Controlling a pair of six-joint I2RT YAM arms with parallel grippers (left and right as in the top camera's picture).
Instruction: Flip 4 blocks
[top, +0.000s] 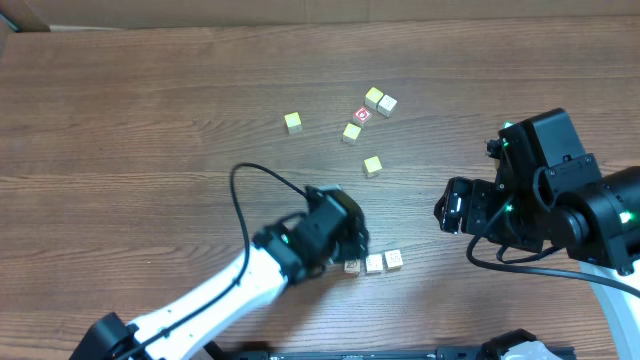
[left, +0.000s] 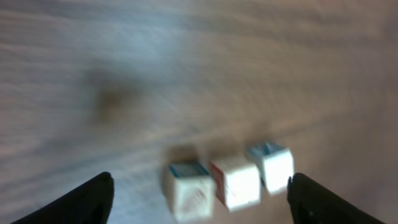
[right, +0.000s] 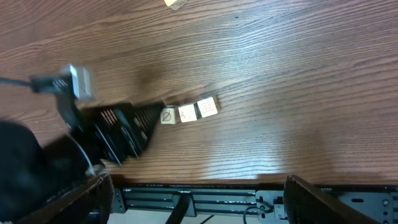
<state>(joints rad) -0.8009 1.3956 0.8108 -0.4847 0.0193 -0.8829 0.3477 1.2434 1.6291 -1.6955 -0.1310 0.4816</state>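
Note:
Three cream blocks lie in a row near the table's front edge: left block (top: 352, 265), middle block (top: 374, 263), right block (top: 393, 260). The blurred left wrist view shows the same row, left block (left: 189, 190), middle block (left: 236, 182), right block (left: 270, 165). My left gripper (top: 348, 248) hangs just over the row's left end, jaws wide apart, its fingertips (left: 99, 190) outside the row and gripping nothing. My right gripper (top: 450, 205) stands open and empty to the right; from its wrist view the row (right: 187, 113) lies beside the left arm (right: 112, 134).
Farther back lie several loose yellow-topped cubes (top: 351, 132), one alone at the left (top: 292, 122) and one nearer (top: 372, 166), plus a red-faced cube (top: 362, 115). The table's front edge (right: 249, 180) and a metal rail (right: 186, 199) lie well in front of the right gripper (right: 199, 186).

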